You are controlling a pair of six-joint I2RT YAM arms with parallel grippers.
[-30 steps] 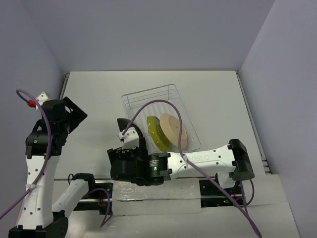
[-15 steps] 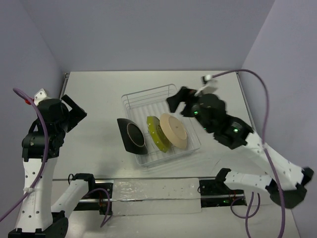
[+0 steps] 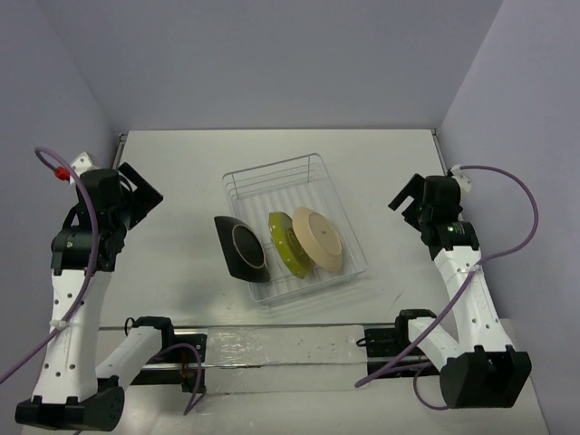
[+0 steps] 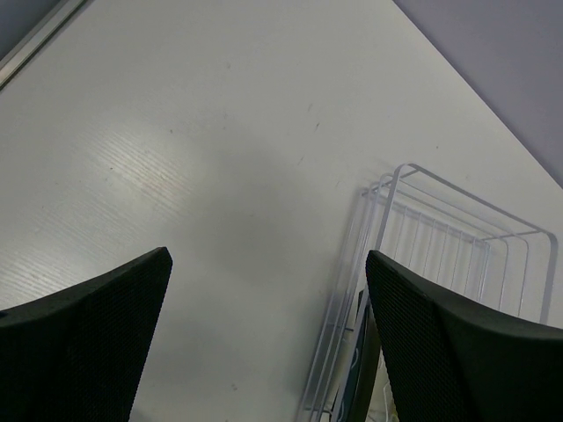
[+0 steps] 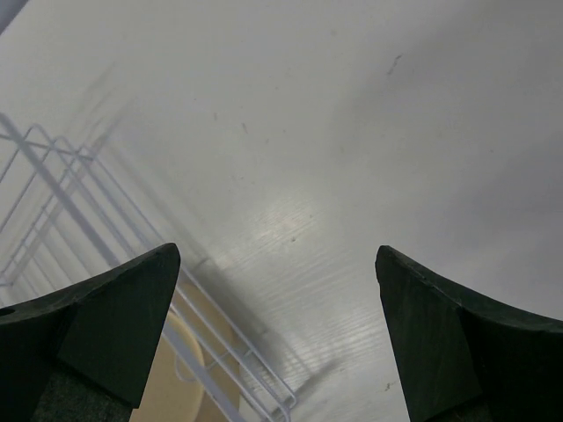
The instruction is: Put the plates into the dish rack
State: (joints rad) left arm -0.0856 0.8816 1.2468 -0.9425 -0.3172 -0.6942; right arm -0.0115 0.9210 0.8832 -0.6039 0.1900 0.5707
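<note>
The white wire dish rack stands mid-table. Three plates stand on edge in its near half: the dark teal plate at the left, the yellow-green plate in the middle, the beige plate at the right. My left gripper is open and empty, held above the table left of the rack. My right gripper is open and empty, right of the rack. The left wrist view shows the rack's corner and the teal plate's edge. The right wrist view shows rack wires and the beige plate.
Grey walls close the table at the back and both sides. Purple cables loop off both arms. A metal rail with the arm bases runs along the near edge.
The right arm has swung from the rack's near left corner, across it, out to the right side, leaving the teal plate standing in the rack. The left gripper shifted slightly.
</note>
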